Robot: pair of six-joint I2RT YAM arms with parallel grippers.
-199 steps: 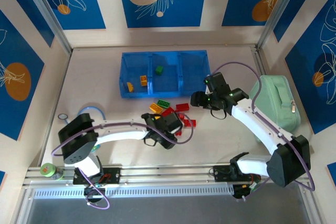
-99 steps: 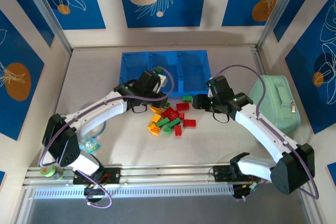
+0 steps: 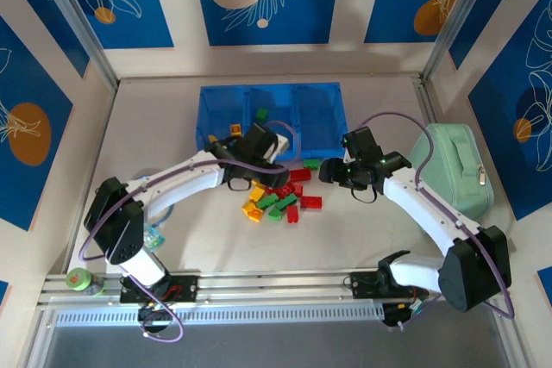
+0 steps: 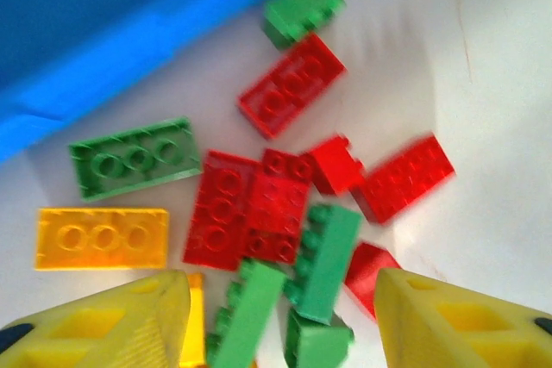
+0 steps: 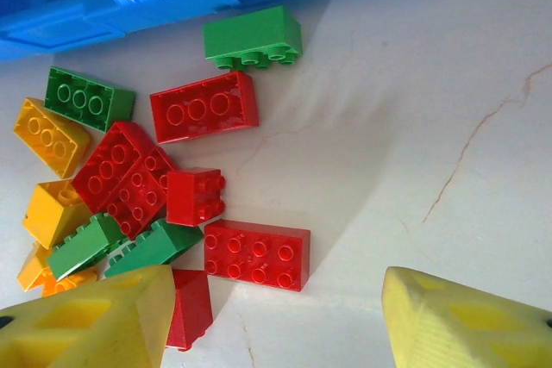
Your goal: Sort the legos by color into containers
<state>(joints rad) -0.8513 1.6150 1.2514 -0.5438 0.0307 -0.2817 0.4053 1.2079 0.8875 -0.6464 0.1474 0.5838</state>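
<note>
Loosely heaped, red, green and yellow-orange studded legos (image 3: pixel 285 200) were seen on the surface (image 3: pixel 328 247) just beside the blue tray (image 3: pixel 272 88), with jaws of left gripper (image 4: pixel 280 316) and right gripper (image 5: pixel 276 316) held apart, empty.

left arm (image 3: pixel 181 180), right arm (image 3: pixel 427 213): white links, black joints | cables (image 3: pixel 390 115): purple | jaws: yellow plastic

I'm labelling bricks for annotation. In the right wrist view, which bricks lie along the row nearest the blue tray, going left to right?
In order: yellow brick → flat green brick → long red brick → green brick on its side.
</note>
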